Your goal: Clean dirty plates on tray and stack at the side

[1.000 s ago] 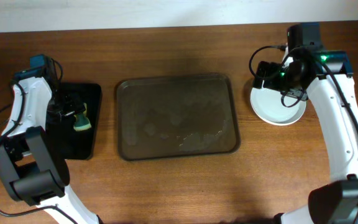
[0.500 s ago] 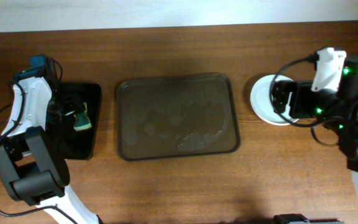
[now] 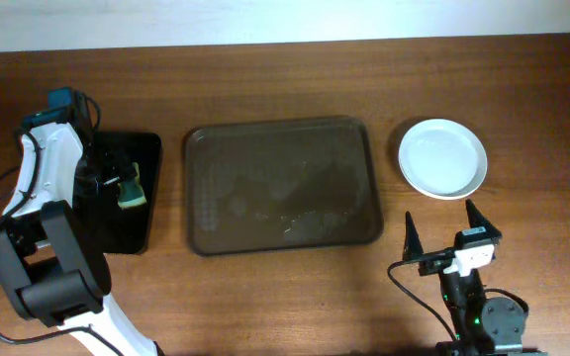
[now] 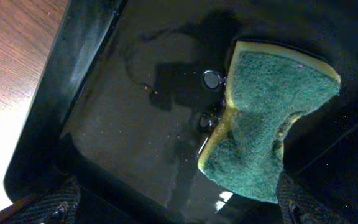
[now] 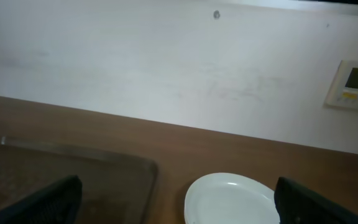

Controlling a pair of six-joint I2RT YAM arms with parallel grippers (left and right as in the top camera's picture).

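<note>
The brown tray [image 3: 283, 186] lies mid-table with no plates on it, only wet streaks. White plates [image 3: 442, 158] sit stacked on the table to its right; I cannot tell how many. They also show in the right wrist view [image 5: 229, 200], with the tray's corner [image 5: 73, 168] to their left. My right gripper [image 3: 444, 229] is open and empty, near the table's front edge, in front of the plates [image 5: 185, 208]. My left gripper [image 3: 117, 178] is open above the black tray [image 4: 135, 124], with a green and yellow sponge [image 4: 266, 124] lying under it.
The narrow black tray [image 3: 117, 213] stands at the left with the sponge [image 3: 130, 188] on it. A white wall with a thermostat panel [image 5: 353, 84] rises behind the table. Bare wood surrounds the brown tray.
My right arm has pulled back from over the plates to the front edge of the table, leaving the plates uncovered. The left arm and sponge have not moved.
</note>
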